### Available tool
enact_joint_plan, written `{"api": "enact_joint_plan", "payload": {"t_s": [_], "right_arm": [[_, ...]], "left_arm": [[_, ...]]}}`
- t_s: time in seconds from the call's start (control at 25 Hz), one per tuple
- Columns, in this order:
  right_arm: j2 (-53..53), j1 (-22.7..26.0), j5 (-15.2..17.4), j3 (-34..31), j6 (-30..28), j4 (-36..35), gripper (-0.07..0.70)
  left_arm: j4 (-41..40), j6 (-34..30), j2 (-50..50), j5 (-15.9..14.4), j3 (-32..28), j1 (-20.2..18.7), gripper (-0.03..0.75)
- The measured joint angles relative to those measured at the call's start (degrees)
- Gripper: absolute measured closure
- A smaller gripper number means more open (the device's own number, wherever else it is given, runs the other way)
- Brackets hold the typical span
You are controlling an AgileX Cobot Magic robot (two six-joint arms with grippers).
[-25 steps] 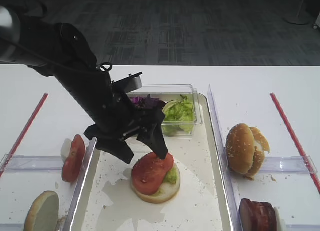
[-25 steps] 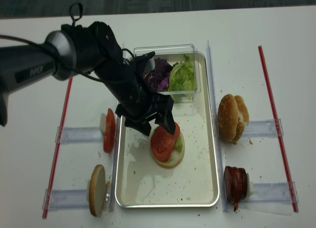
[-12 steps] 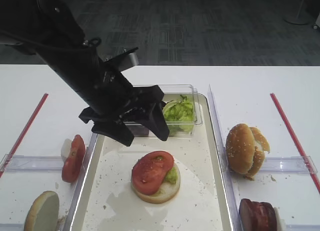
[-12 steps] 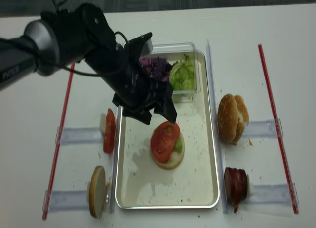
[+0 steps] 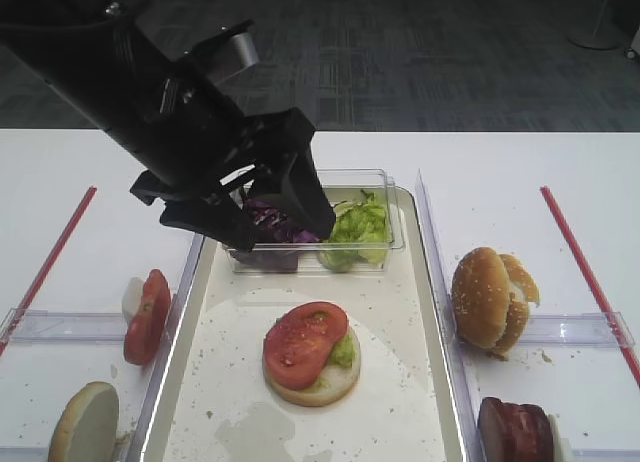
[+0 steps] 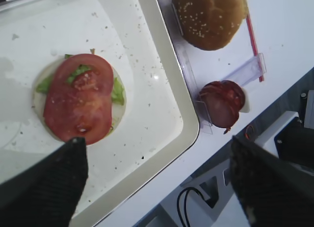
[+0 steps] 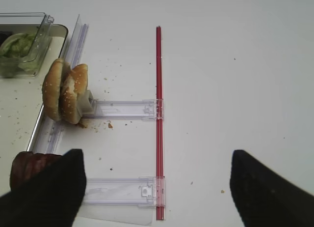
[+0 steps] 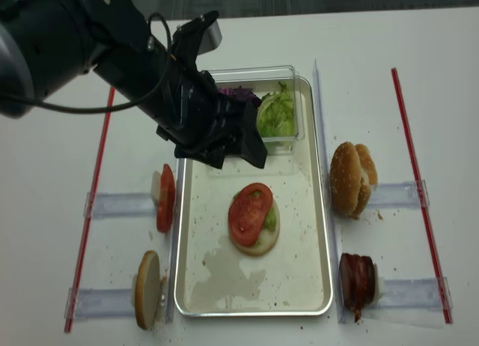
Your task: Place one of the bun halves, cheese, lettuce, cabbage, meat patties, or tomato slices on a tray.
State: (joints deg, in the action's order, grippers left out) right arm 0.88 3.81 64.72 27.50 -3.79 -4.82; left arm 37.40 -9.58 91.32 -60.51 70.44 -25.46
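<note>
Tomato slices: spares (image 5: 148,315) racked upright at desk's left for easy pinching, one (image 5: 303,342) flat atop lettuce and bun half mid tray (image 5: 420,382); left hand (image 5: 270,217) spread, empty above; right hand (image 7: 157,187) spread, parked w/ nothing

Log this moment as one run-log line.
left gripper: open, empty, above tray | tomato slice: on lettuce and bun half | right gripper: open
</note>
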Motion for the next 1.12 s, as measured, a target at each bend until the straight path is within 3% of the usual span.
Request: {"api": "enact_joint_plan", "payload": {"t_s": [0.28, 0.4, 0.72, 1.12], "right_arm": [[0.0, 0.0, 0.0, 0.0, 0.0, 0.0, 0.016], [0.0, 0.0, 0.0, 0.0, 0.0, 0.0, 0.016], [0.0, 0.0, 0.0, 0.0, 0.0, 0.0, 0.016], [0.0, 0.0, 0.0, 0.0, 0.0, 0.0, 0.016]], "left_arm": [[-5.11, 2.95, -0.66, -0.22, 0.0, 0.0, 0.171], [-13.83, 6.84, -0.66, -1.31, 0.0, 0.0, 0.171], [-36.05, 15.7, -0.66, -7.97, 0.0, 0.0, 0.171], [-39.62, 18.38, -0.66, -9.2, 0.0, 0.64, 0.171]]}}
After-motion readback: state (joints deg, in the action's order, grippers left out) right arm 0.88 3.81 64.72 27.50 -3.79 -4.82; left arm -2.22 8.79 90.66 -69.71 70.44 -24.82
